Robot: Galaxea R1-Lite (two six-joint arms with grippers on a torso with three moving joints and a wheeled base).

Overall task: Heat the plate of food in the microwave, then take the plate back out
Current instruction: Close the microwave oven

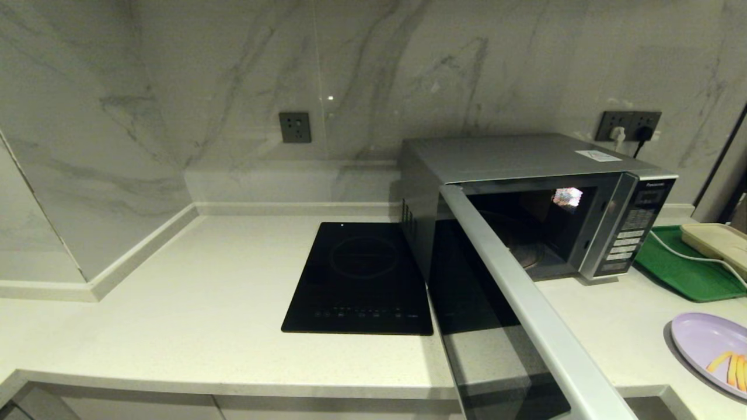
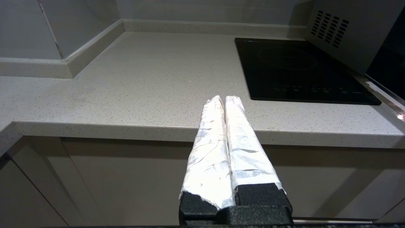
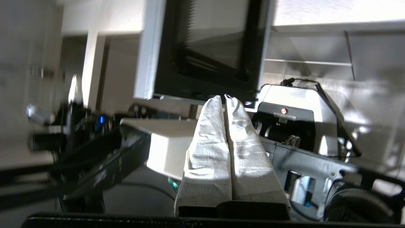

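Two grippers show only in their own wrist views, and we see neither in the head view: the left gripper (image 2: 224, 98) hangs in front of the counter's near edge, above its top, fingers pressed together on nothing, and the right gripper (image 3: 223, 97) is likewise clenched and empty, low down by the robot's own body, pointing toward the underside of the microwave door (image 3: 208, 50). Nearest to us in the head view, that door (image 1: 525, 315) swings out from the left side of the microwave over the counter (image 1: 175, 303) edge and cuts across the near right, its lower end running out of the picture; it stands between us and part of the counter. At the near right, the plate of food (image 1: 697, 338) lies on the counter, cut off by the picture's edge, with yellow-orange sticks on its visible part. Left of the door sits a flat black cooktop (image 1: 359, 280). Farther back, the microwave (image 1: 513, 157) stands open, its dim cavity hard for us to make out beyond a round turntable. To its right a green tray (image 1: 671, 268) carries a cream dish (image 1: 715, 239), both cropped, with a white cable across them. Farthest, the marble wall holds two sockets (image 1: 295, 127).
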